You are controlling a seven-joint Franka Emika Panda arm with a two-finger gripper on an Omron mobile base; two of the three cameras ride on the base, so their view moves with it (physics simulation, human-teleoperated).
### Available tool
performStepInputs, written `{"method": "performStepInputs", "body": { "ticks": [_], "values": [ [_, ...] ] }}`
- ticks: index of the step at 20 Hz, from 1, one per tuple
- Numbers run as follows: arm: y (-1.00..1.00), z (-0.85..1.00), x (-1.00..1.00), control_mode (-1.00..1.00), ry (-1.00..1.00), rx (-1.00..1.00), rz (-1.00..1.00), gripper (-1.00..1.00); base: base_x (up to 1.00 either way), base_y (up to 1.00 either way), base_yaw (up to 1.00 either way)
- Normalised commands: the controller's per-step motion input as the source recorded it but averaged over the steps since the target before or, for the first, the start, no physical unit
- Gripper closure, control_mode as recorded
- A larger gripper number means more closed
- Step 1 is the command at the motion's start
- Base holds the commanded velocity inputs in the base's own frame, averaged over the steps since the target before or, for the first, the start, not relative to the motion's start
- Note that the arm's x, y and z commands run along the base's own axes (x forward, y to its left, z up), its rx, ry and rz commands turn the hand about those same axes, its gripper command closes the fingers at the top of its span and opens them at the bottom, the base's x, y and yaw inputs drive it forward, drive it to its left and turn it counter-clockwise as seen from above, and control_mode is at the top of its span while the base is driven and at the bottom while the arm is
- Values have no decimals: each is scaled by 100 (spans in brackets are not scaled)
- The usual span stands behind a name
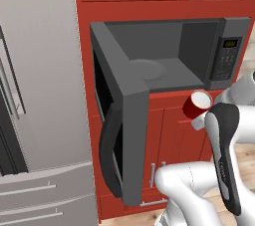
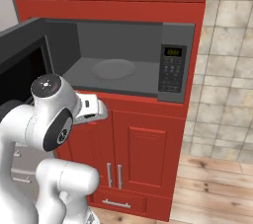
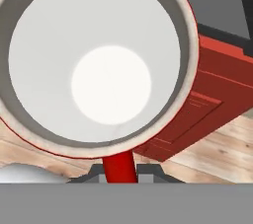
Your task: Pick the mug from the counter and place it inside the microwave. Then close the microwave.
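Observation:
The red mug (image 1: 198, 104) with its white inside (image 3: 99, 65) hangs tilted in the air, just below and in front of the microwave's (image 1: 226, 56) right front corner. My gripper (image 3: 118, 172) is shut on the mug's red handle (image 3: 118, 165), and the mug's open mouth faces the hand camera. The microwave door (image 1: 127, 120) is swung wide open to the left. Inside, the round turntable (image 2: 113, 68) is bare. In the right base view my white hand (image 2: 90, 108) sits under the microwave's floor (image 2: 123, 82). The counter is out of view.
A steel fridge (image 1: 40, 95) stands left of the open door. Red cabinet doors (image 2: 148, 154) lie under the microwave, with more above. The floor (image 2: 217, 188) is wood, and a tiled wall (image 2: 227, 70) is on the right.

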Motion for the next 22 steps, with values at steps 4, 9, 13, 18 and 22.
{"method": "performStepInputs", "body": {
  "ticks": [4, 9, 13, 18, 22],
  "values": [
    [16, 18, 86, -100, -4, 0, 0, 100, 0, 0, 0],
    [20, 8, 96, -100, 0, 0, 0, 100, 0, 0, 0],
    [7, 1, 70, -100, 0, 0, 0, 100, 0, 0, 0],
    [0, 10, 44, -100, 0, 0, 0, 100, 0, 0, 0],
    [0, 22, 3, -100, 0, 0, 7, 100, 0, 0, 0]
  ]
}}
